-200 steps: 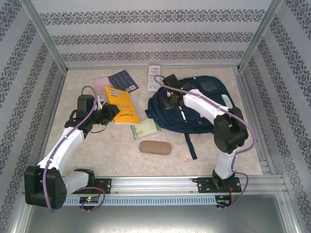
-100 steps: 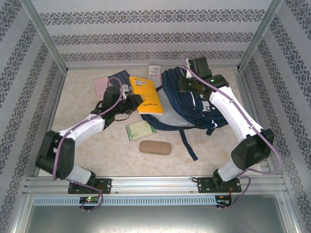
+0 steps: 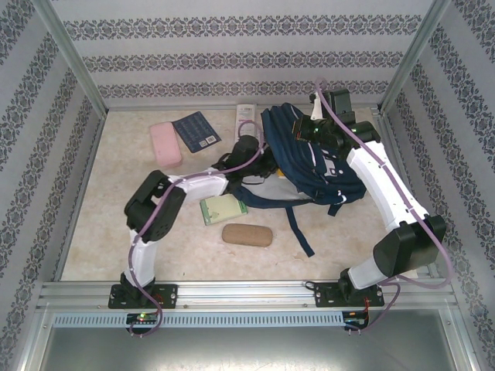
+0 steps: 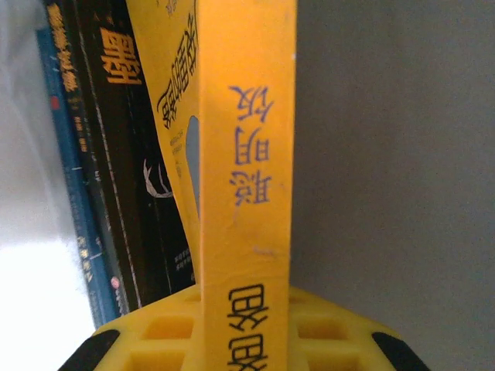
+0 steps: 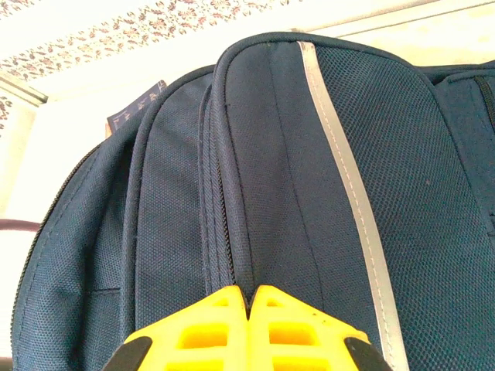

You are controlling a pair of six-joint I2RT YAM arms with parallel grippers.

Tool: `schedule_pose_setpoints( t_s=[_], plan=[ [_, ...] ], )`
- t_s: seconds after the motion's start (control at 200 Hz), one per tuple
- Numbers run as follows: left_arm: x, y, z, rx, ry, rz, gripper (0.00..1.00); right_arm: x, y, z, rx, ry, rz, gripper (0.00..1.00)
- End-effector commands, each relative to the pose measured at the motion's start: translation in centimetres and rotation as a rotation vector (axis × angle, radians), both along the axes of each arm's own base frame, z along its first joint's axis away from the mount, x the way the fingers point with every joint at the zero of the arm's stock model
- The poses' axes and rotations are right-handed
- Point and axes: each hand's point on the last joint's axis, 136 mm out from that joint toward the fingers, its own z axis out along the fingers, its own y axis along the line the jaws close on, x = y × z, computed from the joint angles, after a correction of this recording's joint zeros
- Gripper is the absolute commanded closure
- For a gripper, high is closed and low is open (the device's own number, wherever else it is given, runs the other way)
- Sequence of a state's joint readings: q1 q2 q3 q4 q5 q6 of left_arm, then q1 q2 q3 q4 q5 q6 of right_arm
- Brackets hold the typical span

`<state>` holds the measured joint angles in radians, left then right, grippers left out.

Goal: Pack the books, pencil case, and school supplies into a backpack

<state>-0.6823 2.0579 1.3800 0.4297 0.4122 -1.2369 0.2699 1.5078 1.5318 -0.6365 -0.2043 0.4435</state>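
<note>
The navy backpack point(image 3: 321, 166) lies at the back right with its mouth facing left. My right gripper point(image 3: 304, 133) is shut on the fabric by the zip point(image 5: 251, 297) and holds the top up. My left gripper point(image 3: 259, 158) reaches into the mouth, shut on a yellow book point(image 4: 247, 154) held edge-on. Beside it inside stand a black book point(image 4: 131, 154) and a blue book point(image 4: 66, 154), with grey lining point(image 4: 387, 154) on the right. On the table lie a dark blue book point(image 3: 196, 130), a pale green notebook point(image 3: 223, 209), a white flat pack point(image 3: 245, 116) and a tan pencil case point(image 3: 247, 235).
A pink oblong case point(image 3: 165, 143) lies at the back left. A dark strap point(image 3: 300, 230) trails from the backpack toward the front. Metal rails point(image 3: 247, 292) edge the table, and patterned walls close it in on three sides.
My left arm carried the yellow book from the table's left side rightward into the backpack's mouth. My right gripper pulled the backpack's top up and toward the back right.
</note>
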Motion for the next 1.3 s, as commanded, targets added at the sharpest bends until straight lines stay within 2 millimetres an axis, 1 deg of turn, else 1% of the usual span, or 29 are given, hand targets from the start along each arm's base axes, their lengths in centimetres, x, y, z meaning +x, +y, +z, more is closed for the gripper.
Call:
schedule_pose_setpoints(
  t_s=[0.0,0.015,0.045,0.075,0.14,0.16,0.175,0.205,0.25,0.275,0.31,0.34,0.42,0.46,0.47,0.485,0.539,0.599,0.674,0.769,0.814,0.904,1.024,1.089,1.154,1.174,1.224,1.294],
  plan=[
    [0.7,-2.6,1.2,0.005,-0.026,0.017,1.00,0.3,0.2,6.5,0.100,-0.194,-0.002,1.00],
    [0.6,-2.9,0.4,0.020,-0.016,0.011,1.00,0.3,0.2,6.5,0.100,-0.194,-0.004,1.00],
    [0.6,-3.8,-0.1,0.037,-0.014,-0.002,1.00,0.3,0.2,6.5,0.099,-0.195,-0.005,1.00],
    [0.5,-4.4,-1.0,0.066,0.000,-0.012,0.97,0.3,0.1,6.5,0.098,-0.195,-0.006,1.00],
    [0.4,-5.6,-2.5,0.139,0.020,-0.034,0.96,0.3,-0.1,6.5,0.098,-0.194,-0.013,1.00],
    [0.5,-5.8,-2.9,0.163,0.023,-0.040,0.94,0.3,-0.1,6.5,0.098,-0.194,-0.013,1.00],
    [0.4,-6.0,-3.1,0.181,0.028,-0.044,0.90,0.3,-0.1,6.5,0.098,-0.193,-0.014,1.00],
    [0.3,-6.2,-4.0,0.221,0.044,-0.050,0.77,0.3,-0.2,6.5,0.098,-0.192,-0.017,1.00],
    [0.2,-6.4,-4.2,0.252,0.045,-0.065,0.59,0.4,-0.3,6.6,0.098,-0.196,-0.018,1.00],
    [0.2,-6.5,-4.2,0.264,0.045,-0.069,0.52,0.4,-0.3,6.5,0.096,-0.194,-0.019,1.00],
    [0.2,-6.3,-4.5,0.285,0.053,-0.069,0.42,0.4,-0.4,6.5,0.093,-0.194,-0.022,1.00],
    [0.1,-6.2,-4.6,0.302,0.055,-0.072,0.37,0.4,-0.7,6.5,0.089,-0.193,-0.027,1.00],
    [0.0,-5.4,-4.5,0.364,0.034,-0.080,0.26,0.5,-1.0,6.2,0.086,-0.189,-0.035,1.00],
    [0.0,-4.7,-4.4,0.409,0.019,-0.078,0.21,0.5,-1.1,6.1,0.084,-0.185,-0.038,1.00],
    [0.0,-4.5,-4.1,0.416,0.016,-0.072,0.20,0.5,-1.2,6.0,0.083,-0.185,-0.039,1.00],
    [0.0,-4.2,-4.1,0.435,0.010,-0.074,0.17,0.5,-1.3,6.0,0.081,-0.185,-0.040,1.00],
    [0.0,-3.3,-3.6,0.480,-0.006,-0.078,0.13,0.5,-1.5,5.7,0.075,-0.180,-0.045,1.00],
    [-0.2,-2.3,-3.1,0.515,-0.014,-0.086,0.12,0.5,-1.6,5.3,0.069,-0.173,-0.047,1.00],
    [-0.4,-0.7,-2.3,0.549,-0.024,-0.083,0.11,0.4,-1.8,4.8,0.055,-0.169,-0.047,1.00],
    [-0.8,1.4,-0.9,0.571,-0.046,-0.077,0.11,0.4,-2.3,3.6,0.033,-0.150,-0.063,1.00],
    [-1.1,2.4,-0.5,0.575,-0.049,-0.074,0.11,0.4,-2.6,2.9,0.022,-0.138,-0.070,1.00],
    [-1.4,4.3,1.1,0.557,-0.060,-0.070,0.11,0.2,-3.1,1.4,0.000,-0.115,-0.079,1.00],
    [-1.6,7.6,2.3,0.567,-0.070,-0.055,0.12,-0.1,-4.3,-0.5,-0.052,-0.078,-0.112,1.00],
    [-1.4,9.8,2.7,0.576,-0.065,-0.028,0.12,-0.3,-5.2,-1.1,-0.076,-0.068,-0.131,1.00],
    [-0.9,12.6,3.0,0.595,-0.071,0.009,0.12,-0.5,-5.9,-1.5,-0.091,-0.062,-0.142,1.00],
    [-0.7,13.5,2.8,0.612,-0.064,0.024,0.12,-0.6,-5.9,-1.6,-0.095,-0.062,-0.141,1.00],
    [0.1,16.7,2.4,0.657,-0.036,0.081,0.12,-0.8,-6.0,-1.8,-0.101,-0.061,-0.134,1.00],
    [1.1,20.5,1.8,0.682,0.004,0.140,0.13,-1.1,-5.6,-2.3,-0.096,-0.052,-0.112,1.00]
  ],
)
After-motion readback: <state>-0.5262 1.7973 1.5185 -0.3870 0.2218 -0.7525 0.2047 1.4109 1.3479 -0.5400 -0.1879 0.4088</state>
